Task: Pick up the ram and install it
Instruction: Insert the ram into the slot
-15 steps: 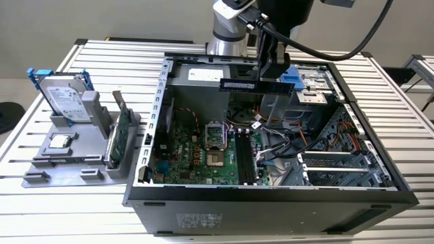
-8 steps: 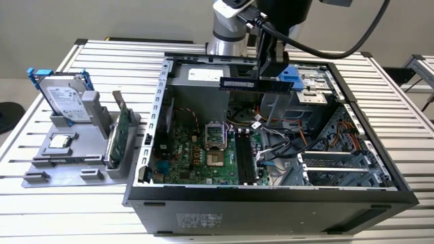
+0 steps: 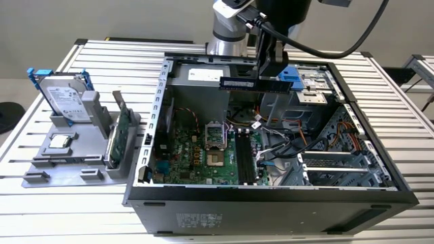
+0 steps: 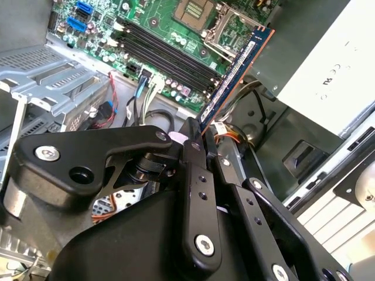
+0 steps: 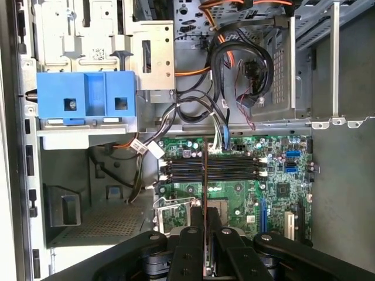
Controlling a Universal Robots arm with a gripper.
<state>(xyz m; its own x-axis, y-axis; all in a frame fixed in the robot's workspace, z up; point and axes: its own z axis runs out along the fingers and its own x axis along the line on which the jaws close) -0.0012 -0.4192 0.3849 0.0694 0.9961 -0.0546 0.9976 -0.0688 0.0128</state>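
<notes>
The pincer (image 3: pixel 270 76) is closed on the ram (image 3: pixel 255 84), gripping the thin dark stick by its flat faces near the middle. The rest of the stick juts out toward the exterior view's left and right. The ram hangs in the air above the far part of the open computer case (image 3: pixel 271 201), well clear of the motherboard (image 3: pixel 196 157) on the case floor. The memory slots (image 3: pixel 242 157) lie nearer the camera, just to the exterior view's right of the processor socket (image 3: pixel 214 147).

In the first wrist view the ram (image 5: pixel 204 193) shows edge-on, and it crosses the memory slots (image 5: pixel 211 170) roughly at right angles. The second wrist view shows the same crossing.

Judging from this, the install step depends on alignment. The stick's long edge should run parallel to one chosen slot and sit level and centred over it, with the notch matched, before any downward pressure. The loose cables (image 5: pixel 234 70) lie close to the slot ends and could catch a free end. The grip is about centred, but an uneven push may tip the stick.

The hard drive (image 3: pixel 64 96) and green card (image 3: pixel 121 137) stand on the bench (image 3: pixel 54 213), well away at the exterior view's left.
</notes>
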